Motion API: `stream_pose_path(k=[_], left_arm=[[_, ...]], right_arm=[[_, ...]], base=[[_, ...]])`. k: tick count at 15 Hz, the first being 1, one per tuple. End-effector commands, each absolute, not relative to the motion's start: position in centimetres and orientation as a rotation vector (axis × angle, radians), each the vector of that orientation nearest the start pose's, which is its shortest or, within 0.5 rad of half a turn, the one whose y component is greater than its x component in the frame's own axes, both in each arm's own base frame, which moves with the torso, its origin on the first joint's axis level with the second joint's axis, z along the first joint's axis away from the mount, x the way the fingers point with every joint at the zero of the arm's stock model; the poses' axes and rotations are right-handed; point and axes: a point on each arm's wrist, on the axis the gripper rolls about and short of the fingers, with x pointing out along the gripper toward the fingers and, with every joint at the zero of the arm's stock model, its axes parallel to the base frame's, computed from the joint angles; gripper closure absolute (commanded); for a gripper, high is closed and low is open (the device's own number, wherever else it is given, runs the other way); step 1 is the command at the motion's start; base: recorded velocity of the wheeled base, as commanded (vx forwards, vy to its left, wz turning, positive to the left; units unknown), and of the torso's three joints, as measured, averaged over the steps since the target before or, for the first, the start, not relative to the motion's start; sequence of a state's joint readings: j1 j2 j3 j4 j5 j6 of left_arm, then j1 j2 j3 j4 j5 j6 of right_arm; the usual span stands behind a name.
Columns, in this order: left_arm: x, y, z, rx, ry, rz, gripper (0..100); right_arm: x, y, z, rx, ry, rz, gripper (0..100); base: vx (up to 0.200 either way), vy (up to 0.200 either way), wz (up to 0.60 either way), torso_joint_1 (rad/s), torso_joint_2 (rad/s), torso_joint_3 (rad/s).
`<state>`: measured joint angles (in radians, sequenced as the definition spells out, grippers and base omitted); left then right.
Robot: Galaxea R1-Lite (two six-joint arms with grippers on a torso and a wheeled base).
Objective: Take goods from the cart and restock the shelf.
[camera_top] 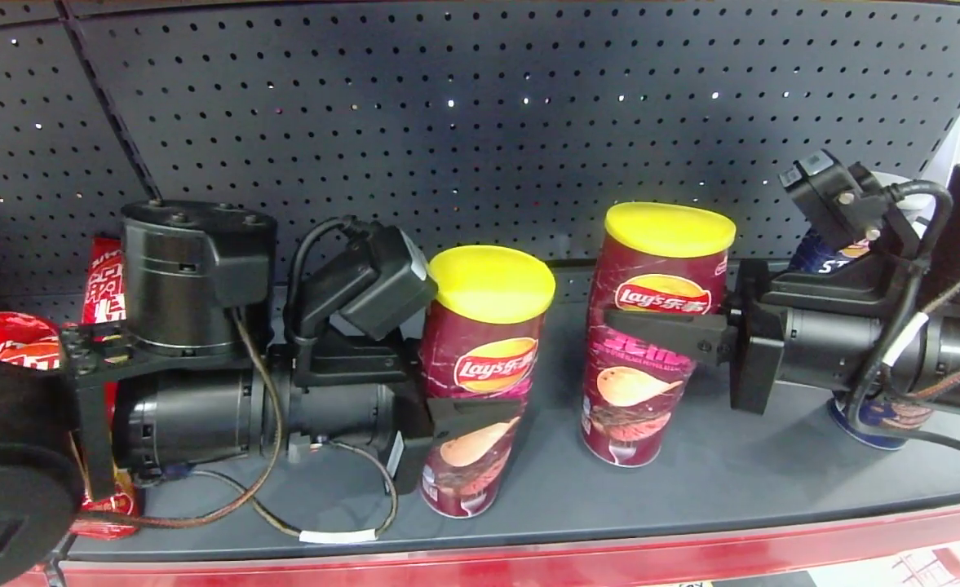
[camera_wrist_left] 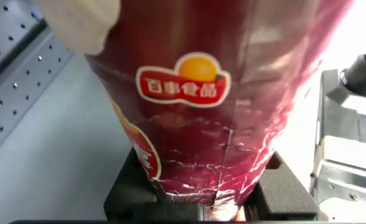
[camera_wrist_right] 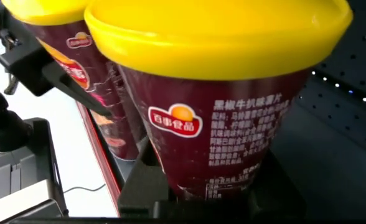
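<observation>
Both jaws clamped, left on glossy cylindrical left can (camera_top: 480, 371), right on yellow-lidded right can (camera_top: 641, 391)

Black cylindrical arms (camera_top: 202, 416) with looping cables (camera_top: 294, 273) and white tags (camera_top: 337, 536)

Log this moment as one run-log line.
left gripper: shut on left can | right gripper: shut on right can | both on shelf

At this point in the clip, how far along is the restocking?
Done: the left can and right can are on the shelf. In hand: left gripper shut on the tilted left can; right gripper shut on the upright right can. Left: straighten, release both.
</observation>
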<state>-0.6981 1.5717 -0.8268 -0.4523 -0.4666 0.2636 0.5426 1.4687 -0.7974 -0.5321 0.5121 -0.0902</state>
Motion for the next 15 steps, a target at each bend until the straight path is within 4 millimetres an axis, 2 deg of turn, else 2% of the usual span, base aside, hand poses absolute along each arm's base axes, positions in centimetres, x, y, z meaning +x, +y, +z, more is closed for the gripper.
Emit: stream_pose_path(k=[1,7,12,15], left_arm=[[21.3,-19.5,20.0,0.271,0.18,-1.2,100],[21.7,-21.6,18.5,0.215,0.231,-1.2,100],[21.7,-21.3,18.5,0.217,0.234,-1.179,100],[21.8,-20.5,18.7,0.213,0.229,-1.156,100]], right_arm=[[21.0,13.9,23.6,-0.084,0.094,1.056,100],[21.4,13.7,23.8,-0.072,0.094,1.043,100],[21.8,13.8,23.9,-0.071,0.091,1.04,100],[21.8,13.8,24.0,-0.071,0.086,1.04,100]], base=[[0.0,0.0,0.0,0.0,0.0,0.0],[0.0,0.0,0.0,0.0,0.0,0.0],[0.0,0.0,0.0,0.0,0.0,0.0],[0.0,0.0,0.0,0.0,0.0,0.0]])
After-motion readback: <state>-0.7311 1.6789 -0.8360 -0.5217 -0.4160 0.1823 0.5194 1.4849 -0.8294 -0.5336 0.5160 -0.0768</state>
